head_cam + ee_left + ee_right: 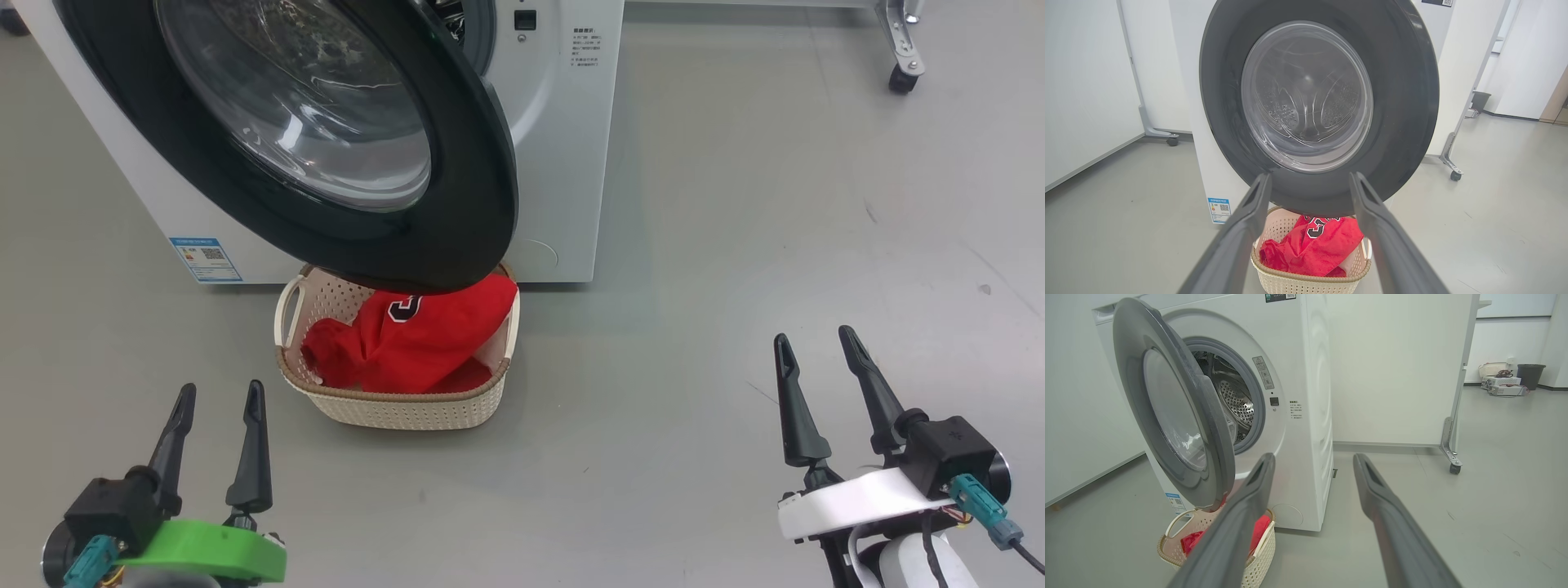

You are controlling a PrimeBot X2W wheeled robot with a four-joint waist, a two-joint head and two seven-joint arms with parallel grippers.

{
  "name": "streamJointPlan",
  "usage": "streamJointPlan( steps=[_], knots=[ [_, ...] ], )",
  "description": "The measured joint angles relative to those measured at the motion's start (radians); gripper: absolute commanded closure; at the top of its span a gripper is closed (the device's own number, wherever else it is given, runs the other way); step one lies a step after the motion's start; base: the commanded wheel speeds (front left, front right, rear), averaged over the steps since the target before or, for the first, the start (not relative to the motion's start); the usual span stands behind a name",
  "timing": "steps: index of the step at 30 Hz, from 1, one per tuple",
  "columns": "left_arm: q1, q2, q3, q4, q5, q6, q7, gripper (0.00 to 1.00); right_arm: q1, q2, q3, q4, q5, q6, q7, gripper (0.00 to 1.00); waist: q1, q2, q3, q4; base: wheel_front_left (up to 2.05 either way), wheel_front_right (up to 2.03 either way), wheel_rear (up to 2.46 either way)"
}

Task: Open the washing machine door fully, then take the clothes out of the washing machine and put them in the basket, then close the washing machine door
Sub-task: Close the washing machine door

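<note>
**Laundry's out, door's the only thing left**

Looks to me like we're on the last step. The red clothes [412, 339] are piled in the basket [392, 408], which sits on the floor right up against the front of the washing machine [563, 147]. What shows of the drum [1235, 402] in the right wrist view has no red in it. The door [326, 131] is swung partway out, hinged on the robot's left, and its lower rim hangs right over the back of the basket.

So the next move is closing it. My guess is that means a push on the outer face near the free edge on the right, followed through until the latch catches. One thing I'd watch is the heap of clothes, which sits close under the rim and might brush it on the way past.

Both arms are low and back from everything. The left gripper [222, 388] points at the basket and door, fingers spread wide, nothing in them. The right gripper [813, 335] is off over bare floor, well apart from the machine, also spread and holding nothing.
</note>
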Motion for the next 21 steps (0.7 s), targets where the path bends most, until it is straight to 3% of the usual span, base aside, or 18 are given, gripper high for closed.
streamJointPlan(
  steps=[14, 15, 17, 21],
  knots=[
    [0.001, -0.006, 0.002, -0.003, 0.016, -0.008, 0.0, 0.0, 0.0, 0.001, 0.0, 0.0, -0.007, 0.001, 0.0, 0.0, 0.0, 0.0, 0.014, 0.003, 0.0, 0.0, 0.0],
    [0.001, -0.006, 0.002, -0.003, 0.016, -0.008, 0.0, 0.0, 0.0, 0.001, 0.002, 0.0, -0.007, 0.001, 0.0, 0.51, 0.0, 0.0, 0.015, 0.003, 0.0, 0.0, 0.0],
    [0.001, -0.007, -0.001, -0.007, 0.019, -0.008, 0.0, 0.0, -0.001, -0.002, 0.006, -0.001, -0.013, 0.001, 0.0, 1.0, 0.0, 0.0, 0.02, 0.004, 0.0, 0.0, 0.0],
    [0.0, -0.012, -0.015, -0.012, 0.024, -0.008, 0.0, 0.0, -0.018, -0.014, 0.009, -0.009, -0.019, 0.009, 0.0, 1.0, 0.0, 0.0, 0.038, 0.01, 0.0, 0.0, 0.0]
  ],
)
